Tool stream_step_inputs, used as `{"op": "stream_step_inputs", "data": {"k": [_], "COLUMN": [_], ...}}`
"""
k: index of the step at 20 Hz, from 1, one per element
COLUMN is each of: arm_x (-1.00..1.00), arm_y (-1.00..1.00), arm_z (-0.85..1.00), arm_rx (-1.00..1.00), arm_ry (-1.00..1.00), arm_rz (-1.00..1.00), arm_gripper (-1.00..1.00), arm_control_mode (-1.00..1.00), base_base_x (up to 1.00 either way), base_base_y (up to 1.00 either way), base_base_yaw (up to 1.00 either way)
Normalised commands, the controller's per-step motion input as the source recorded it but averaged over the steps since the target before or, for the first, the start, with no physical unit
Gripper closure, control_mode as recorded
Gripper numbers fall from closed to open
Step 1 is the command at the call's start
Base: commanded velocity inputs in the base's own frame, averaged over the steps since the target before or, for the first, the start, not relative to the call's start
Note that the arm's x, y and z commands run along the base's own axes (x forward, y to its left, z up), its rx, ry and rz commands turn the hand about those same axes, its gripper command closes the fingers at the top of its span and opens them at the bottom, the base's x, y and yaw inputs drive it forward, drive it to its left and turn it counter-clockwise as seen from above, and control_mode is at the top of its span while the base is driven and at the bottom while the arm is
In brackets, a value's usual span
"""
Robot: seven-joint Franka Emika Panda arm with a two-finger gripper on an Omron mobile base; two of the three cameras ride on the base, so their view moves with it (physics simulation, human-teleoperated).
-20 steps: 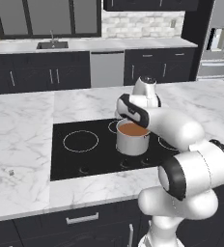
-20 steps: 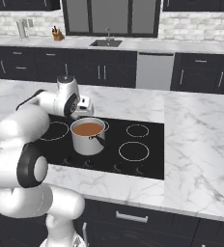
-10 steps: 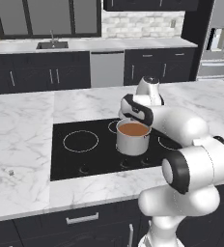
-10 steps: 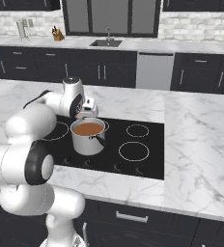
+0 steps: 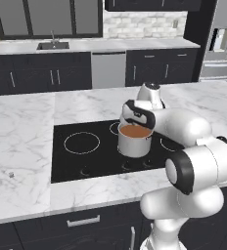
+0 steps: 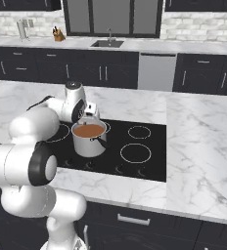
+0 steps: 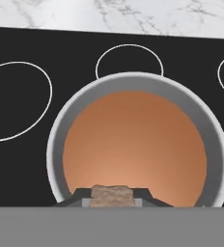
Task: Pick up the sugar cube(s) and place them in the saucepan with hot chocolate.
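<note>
Presently, each entry below labels one element of the scene.

Fingers: the fingers are clenched on a tan-brown sugar cube, which sits pinched between the two dark tips at the lower edge of the hand view.

Held cube: it hangs directly above the hot chocolate, inside the ring of the pot's rim (a position that suits a straight drop into the liquid).

Saucepan: the saucepan, shiny steel with straight sides, stands upright on the black cooktop, beside one of the white burner rings; its short dark handle points toward the right base camera.

Hot chocolate: a smooth reddish-brown disc as wide as the pot, with nothing seen floating on it.

Arm: the white arm reaches forward and bends down over the pot, so the hand looks nearly straight into it (hence the round, centred view of the liquid).

Second cube: a tiny pale sugar cube lies on the marble tabletop, well apart from the cooktop, to its left.

Stage (a judgement): the carry appears complete and release is the step in hand; the pale cube is not yet collected.

Risk (a judgement): little, since the cube is well inside the rim.
</note>
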Motion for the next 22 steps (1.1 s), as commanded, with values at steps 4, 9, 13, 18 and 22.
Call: {"op": "stream_step_inputs", "data": {"k": [4, 9, 13, 18, 22], "arm_x": [0.04, 0.33, 0.18, 0.00, 0.18], "arm_y": [-0.06, -0.31, -0.20, 0.00, 0.00], "arm_z": [-0.16, -0.07, 0.00, -0.02, 0.00], "arm_rx": [0.00, 0.00, 0.00, 0.01, 0.00], "arm_ry": [0.00, 0.02, 0.10, 0.02, 0.09], "arm_rz": [0.00, 0.01, 0.02, 0.00, 0.00], "arm_gripper": [1.00, 1.00, 1.00, 1.00, 1.00], "arm_control_mode": [-1.00, -1.00, -1.00, -1.00, -1.00], "base_base_x": [0.00, 0.00, 0.00, 0.00, 0.00], "base_base_y": [0.00, 0.00, 0.00, 0.00, 0.00], "base_base_yaw": [0.00, 0.00, 0.00, 0.00, 0.00]}}
